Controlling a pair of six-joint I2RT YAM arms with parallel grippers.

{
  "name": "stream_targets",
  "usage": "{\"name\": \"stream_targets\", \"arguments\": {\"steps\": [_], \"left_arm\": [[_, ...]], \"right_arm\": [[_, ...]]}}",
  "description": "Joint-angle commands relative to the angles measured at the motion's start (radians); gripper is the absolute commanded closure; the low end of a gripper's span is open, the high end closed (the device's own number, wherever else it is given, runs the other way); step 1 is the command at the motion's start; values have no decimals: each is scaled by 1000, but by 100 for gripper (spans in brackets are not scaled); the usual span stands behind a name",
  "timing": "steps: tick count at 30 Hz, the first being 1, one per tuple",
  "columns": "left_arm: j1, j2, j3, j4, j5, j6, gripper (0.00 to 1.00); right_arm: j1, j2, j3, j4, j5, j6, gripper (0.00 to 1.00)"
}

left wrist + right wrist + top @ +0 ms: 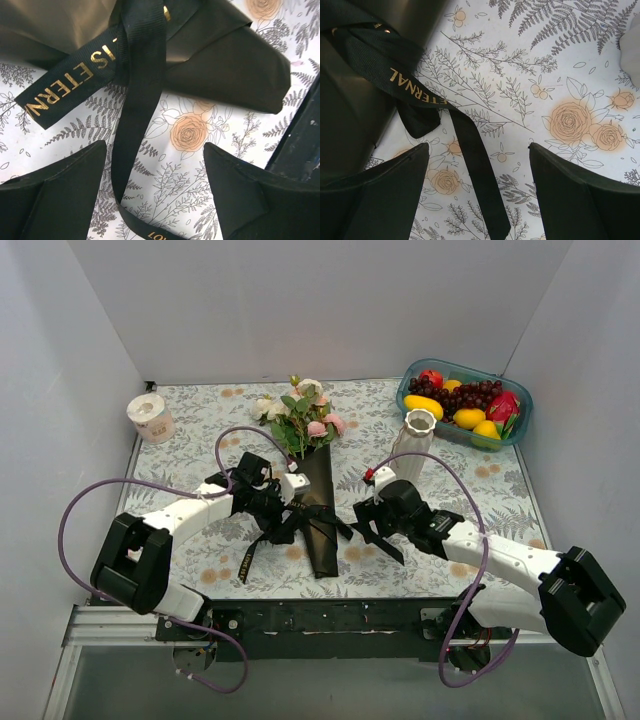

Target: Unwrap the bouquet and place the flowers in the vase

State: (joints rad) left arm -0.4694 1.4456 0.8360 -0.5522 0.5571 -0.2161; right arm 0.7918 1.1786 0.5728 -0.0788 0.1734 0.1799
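Note:
The bouquet [318,502] lies in the middle of the table, wrapped in glossy black paper [235,70]. Its flowers [300,412] point toward the back wall. A black ribbon [135,100] with gold lettering is tied around the wrap, and its tails trail on the cloth. My left gripper [283,512] is open at the wrap's left side; in its wrist view [155,145] a ribbon strip runs between the fingers, near the left one. My right gripper [368,530] is open at the wrap's right side [479,145], with a ribbon tail [480,175] lying between its fingers. The white ribbed vase [415,445] stands upright behind the right gripper.
A teal tray [510,428] of colourful fruit sits at the back right, close to the vase. A roll of tissue [150,418] stands at the back left. White walls close in the table on three sides. A floral cloth [200,430] covers the table.

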Motion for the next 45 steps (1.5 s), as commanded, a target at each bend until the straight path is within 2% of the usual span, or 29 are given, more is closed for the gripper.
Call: {"name": "stream_targets", "arguments": {"steps": [1,10,13,17,18,20,21,22,31,37,42,45], "left_arm": [[-12,-19,-31,80,-65,23,23],[-95,10,-80,213,-166,-8,19],[-100,29,-90,238,-190,4,25],[-100,56,-101,255,-215,21,52],[-101,61,-100,258,-217,17,68],[-101,62,-97,267,-232,6,82],[-101,55,-98,271,-240,-6,95],[-100,50,-98,281,-256,-11,100],[-80,-11,-71,267,-298,-74,100],[-15,-30,-14,193,-215,-111,100],[-14,-56,-8,169,-209,-120,100],[-14,-62,3,150,-210,-115,100]], "right_arm": [[3,-30,-13,33,-15,3,12],[3,-63,-59,43,-11,27,14],[3,-65,-68,44,-11,27,14],[3,-53,-67,36,-20,18,14],[3,-47,-67,45,-25,9,14],[3,-21,-65,56,-28,1,14],[3,-8,-60,66,-26,-2,14],[3,7,-57,70,-25,-10,14],[3,173,-16,171,-37,-57,16],[4,231,-5,237,-63,-94,18],[4,276,1,293,-98,-132,19],[4,317,4,313,-141,-145,25]]}}
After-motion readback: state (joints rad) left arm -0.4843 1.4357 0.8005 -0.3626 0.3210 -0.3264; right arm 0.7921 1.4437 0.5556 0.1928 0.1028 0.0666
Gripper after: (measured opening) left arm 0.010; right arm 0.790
